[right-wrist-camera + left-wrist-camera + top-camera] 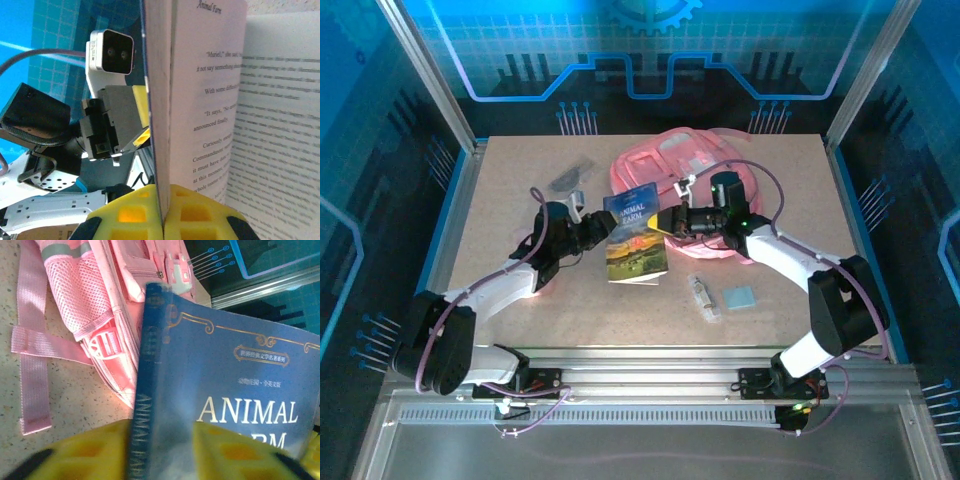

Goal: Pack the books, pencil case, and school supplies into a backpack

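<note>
The blue-green "Animal Farm" book stands partly open, lifted off the table just in front of the pink backpack. My left gripper is closing on its spine edge; in the left wrist view its yellow fingers flank the spine and cover. My right gripper is shut on the front cover and a few pages. The whitish tube and light-blue pad lie at the near right. The dark grey item lies at the far left. The black book and pencil case are out of view.
The backpack lies flat with a strap trailing over the tabletop beside the book. Metal frame rails and blue panels wall in the table. Open tabletop lies in front of the book, between the arms.
</note>
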Robot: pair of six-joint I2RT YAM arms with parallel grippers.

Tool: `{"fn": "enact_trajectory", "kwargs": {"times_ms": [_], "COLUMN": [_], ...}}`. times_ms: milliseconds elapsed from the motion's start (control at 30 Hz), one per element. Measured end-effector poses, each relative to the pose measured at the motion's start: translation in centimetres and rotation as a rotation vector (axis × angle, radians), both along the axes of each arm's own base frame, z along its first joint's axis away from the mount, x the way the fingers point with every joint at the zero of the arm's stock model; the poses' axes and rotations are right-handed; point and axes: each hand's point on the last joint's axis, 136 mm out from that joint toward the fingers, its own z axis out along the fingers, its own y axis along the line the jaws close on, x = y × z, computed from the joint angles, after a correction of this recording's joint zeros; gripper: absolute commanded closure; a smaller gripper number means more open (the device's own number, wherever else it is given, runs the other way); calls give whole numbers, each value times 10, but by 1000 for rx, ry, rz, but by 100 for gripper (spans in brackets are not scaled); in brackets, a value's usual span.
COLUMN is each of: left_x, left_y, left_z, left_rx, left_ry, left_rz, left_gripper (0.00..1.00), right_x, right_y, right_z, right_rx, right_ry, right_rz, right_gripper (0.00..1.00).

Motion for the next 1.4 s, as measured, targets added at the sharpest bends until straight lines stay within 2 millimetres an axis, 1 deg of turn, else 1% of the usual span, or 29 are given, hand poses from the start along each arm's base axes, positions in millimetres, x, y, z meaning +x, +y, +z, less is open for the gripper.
{"fn": "enact_trajectory", "kwargs": {"times_ms": [33, 100, 133, 200, 233, 267, 300, 333, 367, 400, 433, 467, 533, 633, 700, 800, 867, 967, 1000, 1067, 1100, 1200, 1300, 1400], "left_x": [0, 1, 2, 3, 3, 4, 4, 4, 3, 4, 6, 9, 19, 38, 51, 71, 84, 99, 102, 105, 106, 104, 103, 100], "left_y": [1, 2, 2, 4, 3, 3, 3, 3, 2, 1, 0, -1, 0, 7, 14, 22, 26, 32, 33, 34, 33, 28, 20, 15], "left_z": [0, 1, 1, 2, 3, 3, 3, 4, 4, 6, 9, 12, 22, 37, 46, 55, 57, 52, 48, 43, 41, 43, 54, 61], "left_rx": [-1, -3, -3, -3, -4, -5, -5, -6, -6, -5, -4, -1, 8, 23, 33, 27, 15, -6, -11, -9, -10, -30, -87, -152], "left_ry": [1, -2, -3, -9, -12, -13, -14, -15, -15, -15, -17, -20, -36, -75, -100, -129, -141, -150, -146, -139, -135, -139, -162, -176], "left_rz": [2, 6, 9, 13, 13, 13, 13, 12, 10, 8, 10, 17, 47, 121, 184, 273, 327, 400, 423, 456, 471, 496, 515, 529], "left_gripper": [85, 97, 100, 100, 100, 100, 100, 100, 100, 100, 100, 100, 100, 100, 100, 100, 100, 100, 100, 100, 100, 100, 100, 100], "right_x": [2, 6, 8, 13, 15, 16, 17, 18, 20, 23, 26, 29, 30, 24, 21, 12, 6, 0, -3, -3, -1, 9, 20, 30], "right_y": [-1, -3, -4, -6, -8, -9, -10, -11, -12, -14, -16, -19, -26, -39, -45, -49, -46, -37, -33, -27, -23, -13, -5, 2], "right_z": [-2, -10, -14, -25, -30, -36, -40, -42, -44, -44, -44, -43, -40, -23, -5, 10, 8, -9, -17, -23, -23, -13, -2, 0], "right_rx": [-2, -13, -19, -39, -50, -65, -78, -88, -103, -119, -135, -155, -190, -218, -199, -144, -105, -51, -33, 0, 23, 105, 195, 263], "right_ry": [2, 17, 23, 39, 47, 56, 67, 74, 76, 81, 84, 89, 93, 89, 78, 91, 126, 208, 242, 283, 296, 297, 290, 304], "right_rz": [-5, -14, -19, -36, -43, -51, -59, -66, -80, -99, -117, -142, -187, -256, -303, -359, -387, -424, -438, -462, -474, -506, -526, -543], "right_gripper": [100, 100, 100, 100, 97, 91, 77, 61, 37, 25, 18, 1, 0, 0, 0, 0, 0, 0, 0, 0, 0, 0, 0, 0]}}
